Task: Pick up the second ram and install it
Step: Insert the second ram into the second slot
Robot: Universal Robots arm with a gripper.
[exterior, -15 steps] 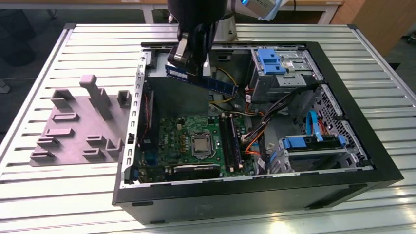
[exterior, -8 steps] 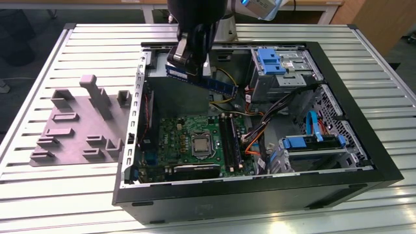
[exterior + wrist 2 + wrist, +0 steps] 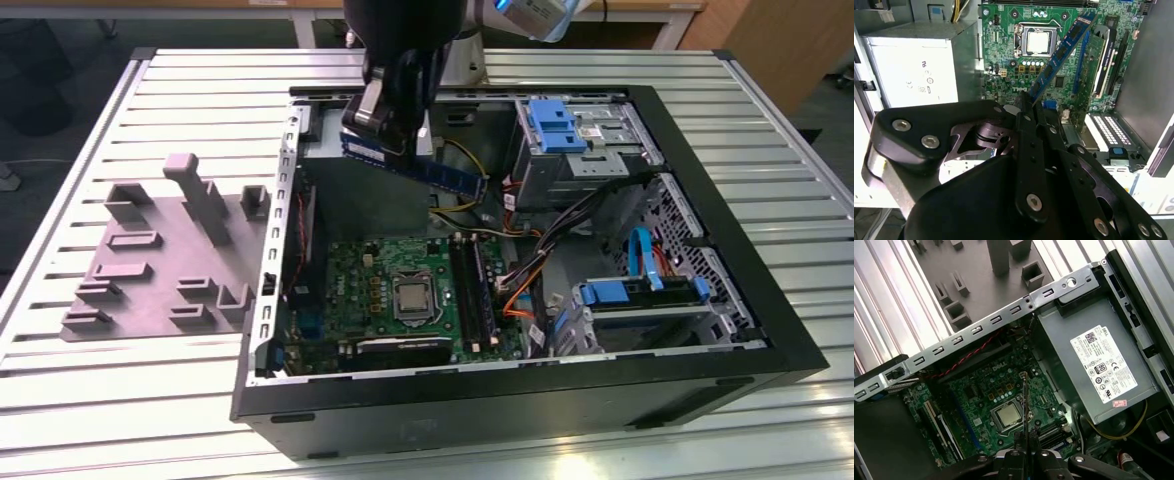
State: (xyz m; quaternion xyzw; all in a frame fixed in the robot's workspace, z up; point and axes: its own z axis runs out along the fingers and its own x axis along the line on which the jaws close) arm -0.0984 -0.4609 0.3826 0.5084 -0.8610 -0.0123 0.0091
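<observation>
An open black computer case (image 3: 534,405) lies on the ribbed metal surface (image 3: 120,400), with a grey plastic holder (image 3: 147,260) beside it, near the surface's edge on the exterior view's left. Over the case's inside, the pincer (image 3: 383,138) is closed on the middle part of the second ram (image 3: 438,172). The ram hangs tilted in the air, apart from the green motherboard (image 3: 360,275).

A table (image 3: 561,68) of ribbed metal slats carries two things. An open black case (image 3: 534,405) lies on its side with its open face up. It covers the table's middle and reaches toward the edge on the exterior view's right. A grey holder (image 3: 134,265) with upright posts lies flat just beside the case, toward the edge on the exterior view's left.
</observation>
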